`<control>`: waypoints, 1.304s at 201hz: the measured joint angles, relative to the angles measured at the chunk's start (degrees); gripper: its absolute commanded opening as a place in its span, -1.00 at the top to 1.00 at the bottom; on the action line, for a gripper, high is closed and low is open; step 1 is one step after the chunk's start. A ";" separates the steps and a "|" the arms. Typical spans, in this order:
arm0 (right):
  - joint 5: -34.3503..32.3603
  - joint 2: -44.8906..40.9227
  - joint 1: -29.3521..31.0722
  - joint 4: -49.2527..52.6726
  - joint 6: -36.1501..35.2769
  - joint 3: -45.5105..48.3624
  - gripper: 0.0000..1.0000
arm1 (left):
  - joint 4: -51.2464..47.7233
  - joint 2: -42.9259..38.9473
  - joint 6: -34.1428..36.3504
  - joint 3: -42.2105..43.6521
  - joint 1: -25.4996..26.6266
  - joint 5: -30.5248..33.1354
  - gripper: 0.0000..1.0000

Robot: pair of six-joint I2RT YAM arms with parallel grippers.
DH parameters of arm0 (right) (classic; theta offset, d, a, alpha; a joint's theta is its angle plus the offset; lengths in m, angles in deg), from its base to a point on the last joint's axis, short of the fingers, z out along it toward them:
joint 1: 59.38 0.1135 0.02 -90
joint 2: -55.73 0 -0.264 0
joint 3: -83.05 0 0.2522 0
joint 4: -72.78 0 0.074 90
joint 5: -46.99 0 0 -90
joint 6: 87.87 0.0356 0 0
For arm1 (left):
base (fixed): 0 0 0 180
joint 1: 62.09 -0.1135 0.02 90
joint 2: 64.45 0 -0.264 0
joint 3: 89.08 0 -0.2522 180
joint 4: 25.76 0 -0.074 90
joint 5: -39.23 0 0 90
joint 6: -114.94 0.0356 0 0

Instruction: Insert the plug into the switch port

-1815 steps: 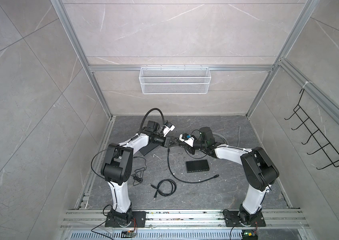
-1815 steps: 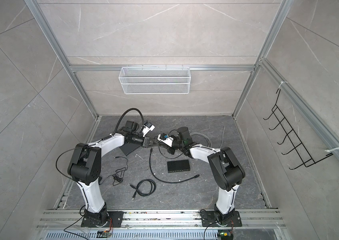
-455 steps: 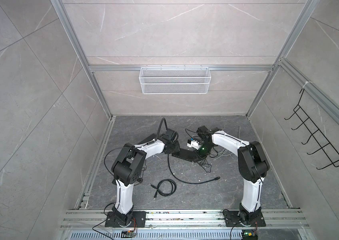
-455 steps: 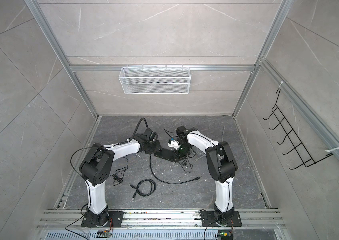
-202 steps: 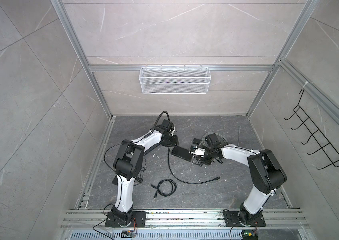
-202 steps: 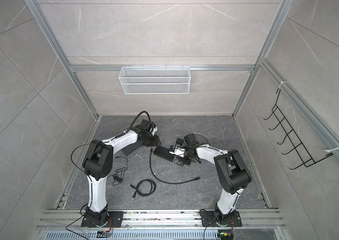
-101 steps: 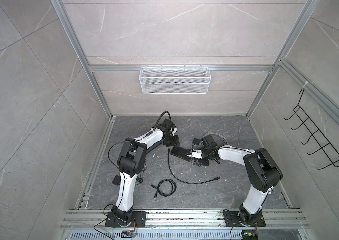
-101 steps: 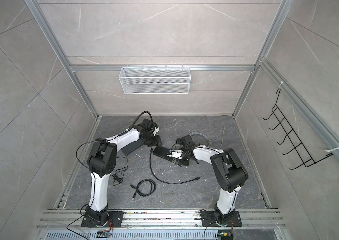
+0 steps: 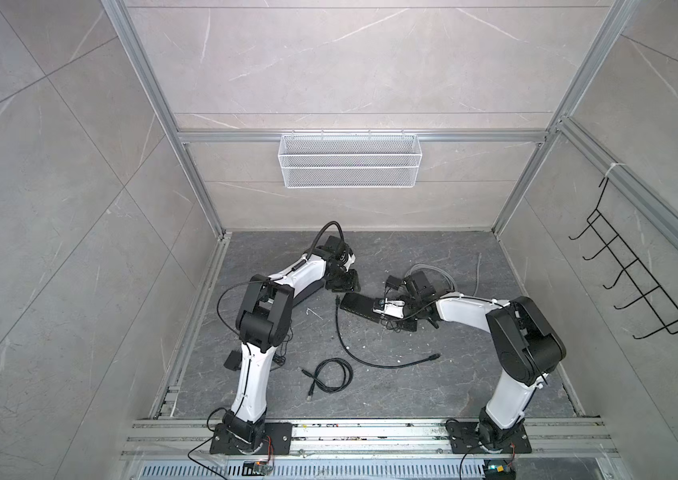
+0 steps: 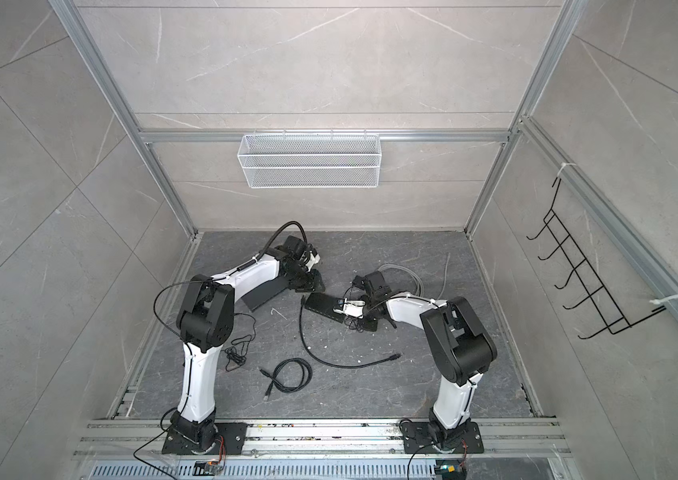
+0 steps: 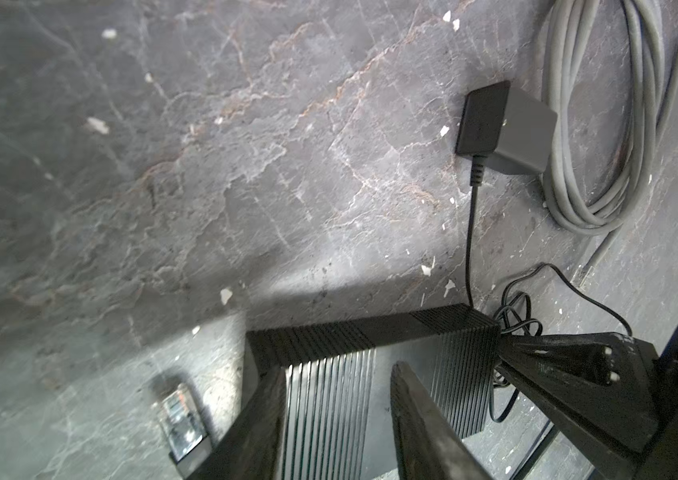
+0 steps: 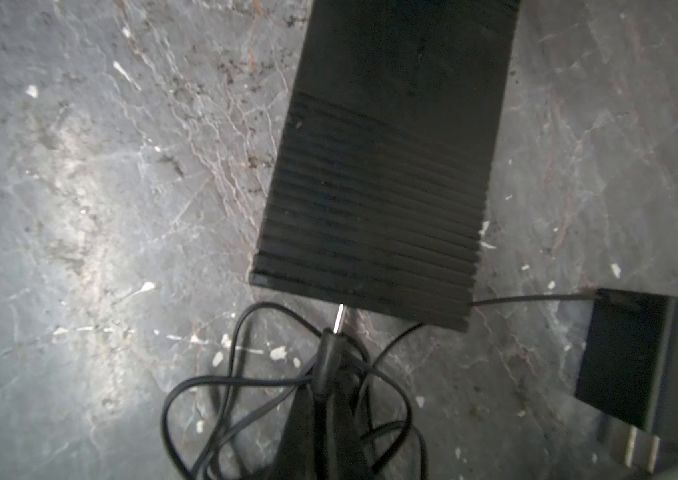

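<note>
The switch [image 9: 360,306] [image 10: 323,306] is a flat black ribbed box lying on the floor. In the right wrist view its near end [image 12: 370,266] faces my right gripper [image 12: 323,386] [image 9: 382,312], which is shut on the black plug [image 12: 325,353]. The plug's silver tip sits right at the switch's end edge, and the port is hidden. My left gripper [image 11: 337,372] [image 9: 343,284] [image 10: 306,282] hovers open at the switch's [image 11: 370,345] opposite end, with nothing between its fingers.
The plug's thin tangled lead runs to a black power adapter [image 12: 640,365] [image 11: 503,124] [image 9: 393,282]. A grey cable coil [image 11: 603,124] lies behind it. A black cable [image 9: 370,361] ends in a clear connector [image 11: 181,419] by the switch. A coiled cable [image 9: 329,374] lies nearer.
In the last second my right gripper has edged left with the plug toward the switch's end. The left gripper has stayed by the far end, and its elbow has shifted slightly.
</note>
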 measured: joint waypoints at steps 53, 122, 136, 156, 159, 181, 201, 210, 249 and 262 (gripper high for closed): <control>0.20 -1.09 0.66 -0.33 0.02 1.44 0.90 | -1.25 0.22 0.07 -0.83 0.00 0.83 0.09; -1.07 -0.17 0.66 0.72 0.04 -0.15 0.93 | -2.25 -0.68 1.11 0.33 0.02 2.23 0.10; -1.36 0.00 0.66 1.05 0.02 -0.50 0.93 | -2.43 -1.11 1.25 0.92 0.04 2.23 0.10; -1.60 0.44 0.66 2.36 0.00 -1.57 0.93 | -2.89 -1.33 1.64 1.11 0.04 2.23 0.10; -1.70 0.50 0.66 2.49 0.00 -1.64 0.93 | -2.93 -1.33 1.75 1.14 0.07 2.23 0.10; -1.70 0.52 0.66 2.64 0.00 -1.70 0.93 | -2.99 -1.33 2.25 1.14 0.09 2.14 0.10; -1.68 0.55 0.66 2.64 0.00 -1.70 0.93 | -3.15 -1.33 2.80 1.14 0.22 1.92 0.11; -1.66 0.59 0.66 2.64 0.00 -1.73 0.93 | -3.32 -1.33 3.04 1.14 0.28 1.88 0.11; -1.53 0.61 0.66 2.62 0.00 -1.77 0.93 | -4.09 -1.60 3.52 1.14 0.31 2.82 0.10; -1.49 0.61 0.66 2.60 0.00 -1.77 0.93 | -5.16 -1.70 3.82 0.76 0.46 3.91 0.09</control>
